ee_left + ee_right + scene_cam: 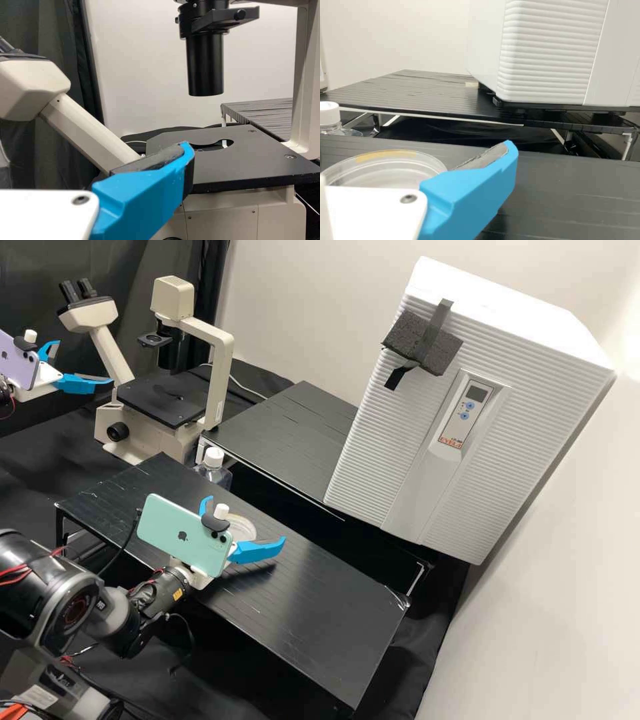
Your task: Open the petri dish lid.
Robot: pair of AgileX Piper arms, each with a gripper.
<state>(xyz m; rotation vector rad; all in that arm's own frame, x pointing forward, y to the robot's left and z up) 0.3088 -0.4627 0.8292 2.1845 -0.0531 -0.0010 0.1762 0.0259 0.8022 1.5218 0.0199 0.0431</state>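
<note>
Standing bulkiest: a white ribbed cabinet (533, 367), back right, on the rear table (287, 433). Front table (313, 620): black, long, low, crossing the middle of the high view. Microscope (167, 397): cream with black stage, left of both tables. Left gripper (83, 362): near the microscope, its two blue fingers spread apart. Right gripper (247, 520): over the front table, fingers likewise spread wide, dish side. Bottle (212, 473): clear, white-capped, behind the front table's far edge. Petri dish (244, 527): round, clear, lying flat on the front table, seen between the right gripper's fingers in the high view. Strip (385, 155): tan, along the dish's rim. Whether a lid sits on the dish is hard to make out, clear plastic on clear plastic.
</note>
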